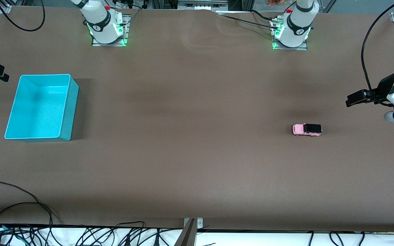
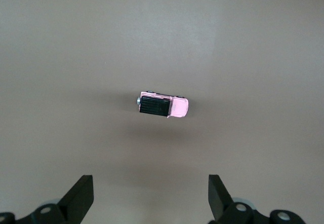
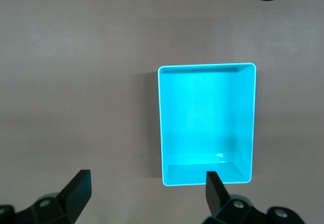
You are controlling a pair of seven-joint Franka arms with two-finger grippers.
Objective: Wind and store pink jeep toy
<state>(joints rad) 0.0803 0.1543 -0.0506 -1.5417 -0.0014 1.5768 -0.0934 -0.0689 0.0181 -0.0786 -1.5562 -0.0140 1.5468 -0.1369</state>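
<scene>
Front view shows me the jeep (image 1: 306,129) on the table (image 1: 190,119), both grippers (image 2: 151,196) (image 3: 148,193) hovering wide open, bin (image 1: 65,112) well apart.

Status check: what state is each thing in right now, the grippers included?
Pink jeep toy: upright on its wheels on the table, untouched.
Teal bin: open-topped, empty, at the right arm's end.
Left gripper: open, high over the jeep.
Right gripper: open, high over the bin.

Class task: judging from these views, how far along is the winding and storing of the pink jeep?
Done: nothing. The pink jeep toy sits untouched on the table. In hand: nothing; left tool and right tool are open and empty. Left: wind it, then store it in the empty teal bin.
</scene>
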